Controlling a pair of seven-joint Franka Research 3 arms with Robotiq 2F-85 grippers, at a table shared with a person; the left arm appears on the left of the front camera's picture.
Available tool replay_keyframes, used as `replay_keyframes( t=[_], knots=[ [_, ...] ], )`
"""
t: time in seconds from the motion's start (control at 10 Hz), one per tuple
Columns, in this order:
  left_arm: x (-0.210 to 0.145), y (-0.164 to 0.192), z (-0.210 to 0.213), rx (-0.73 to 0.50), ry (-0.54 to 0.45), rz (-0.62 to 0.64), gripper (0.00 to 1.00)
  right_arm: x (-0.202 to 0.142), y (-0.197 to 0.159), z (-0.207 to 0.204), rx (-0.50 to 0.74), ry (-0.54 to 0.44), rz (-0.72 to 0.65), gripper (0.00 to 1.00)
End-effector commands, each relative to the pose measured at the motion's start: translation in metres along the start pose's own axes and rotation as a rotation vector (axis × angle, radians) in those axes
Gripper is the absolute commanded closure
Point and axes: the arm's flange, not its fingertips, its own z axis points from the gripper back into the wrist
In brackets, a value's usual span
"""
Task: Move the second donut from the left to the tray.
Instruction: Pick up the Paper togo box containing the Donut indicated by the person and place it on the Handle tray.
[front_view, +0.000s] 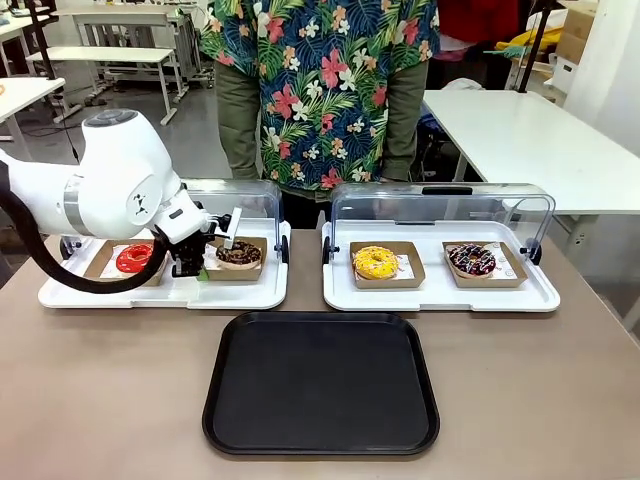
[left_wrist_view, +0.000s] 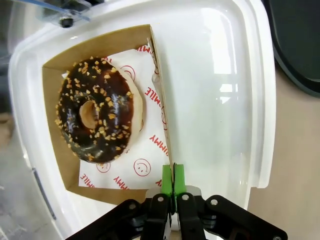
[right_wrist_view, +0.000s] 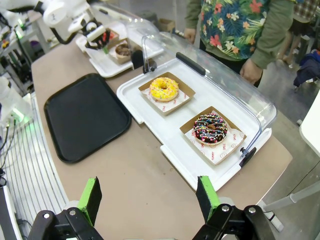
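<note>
The second donut from the left (front_view: 239, 253) (left_wrist_view: 95, 110) is dark chocolate with light crumbs. It lies in a brown cardboard holder (left_wrist_view: 52, 80) on the left white tray (front_view: 165, 293). My left gripper (front_view: 202, 270) (left_wrist_view: 173, 181) is shut on the holder's side wall, its green pads pinching the cardboard edge beside the donut. The black tray (front_view: 320, 385) (right_wrist_view: 85, 115) lies flat in the middle of the table, nearer me. My right gripper (right_wrist_view: 149, 200) hangs open high above the table's right end, with nothing between its fingers.
A red-glazed donut (front_view: 134, 258) shares the left white tray. The right white tray (front_view: 440, 295) holds a yellow donut (front_view: 375, 262) and a sprinkled dark donut (front_view: 471, 259). Both clear lids stand raised at the back. A person (front_view: 320, 90) stands at the far side.
</note>
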Motion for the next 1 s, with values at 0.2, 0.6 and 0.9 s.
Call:
replay_keyframes(
  t=[0.2, 0.6, 0.9],
  knots=[
    [0.009, -0.041, 0.065, 0.129, -0.006, 0.032, 0.99, 0.002, -0.002, 0.001, 0.002, -0.022, 0.025, 0.0],
    [0.036, -0.1, 0.111, 0.116, -0.061, 0.087, 0.99, 0.002, -0.002, 0.001, 0.002, -0.022, 0.025, 0.0],
    [0.07, -0.157, 0.122, 0.082, -0.07, 0.116, 0.99, 0.002, -0.002, 0.001, 0.002, -0.022, 0.025, 0.0]
  ],
)
